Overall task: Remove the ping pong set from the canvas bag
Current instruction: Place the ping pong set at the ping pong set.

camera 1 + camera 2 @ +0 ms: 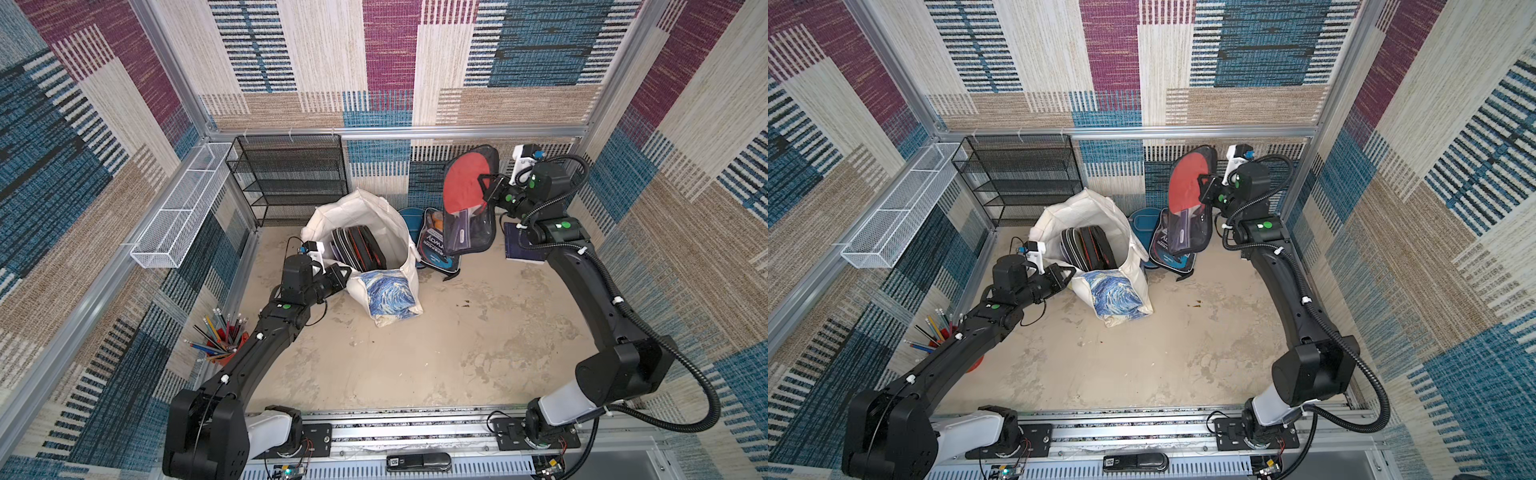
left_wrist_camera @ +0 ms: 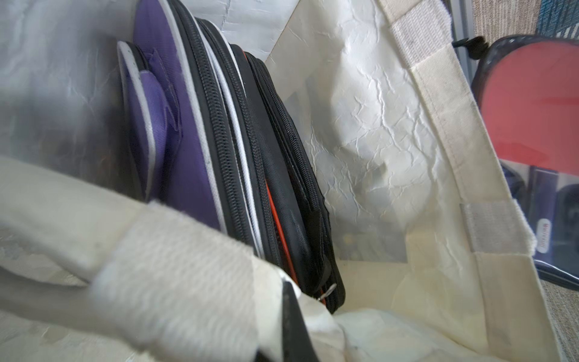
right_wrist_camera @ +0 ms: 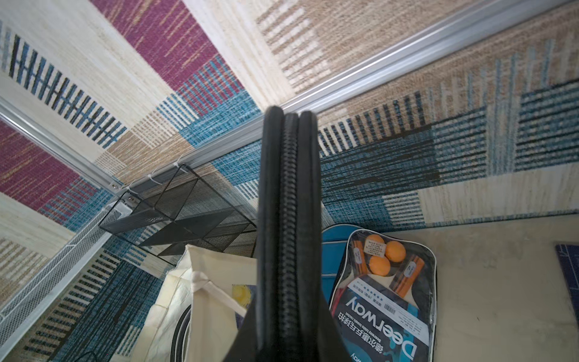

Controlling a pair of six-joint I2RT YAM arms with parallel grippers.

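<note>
Clamping ping pong set point(image 1: 465, 183) — right hand point(image 1: 485, 188); left hand point(image 1: 345, 276) pinching canvas bag point(image 1: 361, 208) — "Deerway" pack point(image 3: 376, 313) beside.

The cream canvas bag point(image 1: 361, 208) carries a blue-yellow swirl print; the ping pong set point(image 1: 464, 187) is red, black-edged.

L pincer point(image 1: 346, 277) low, closed; R pincer point(image 1: 484, 185) raised, clamped.
</note>
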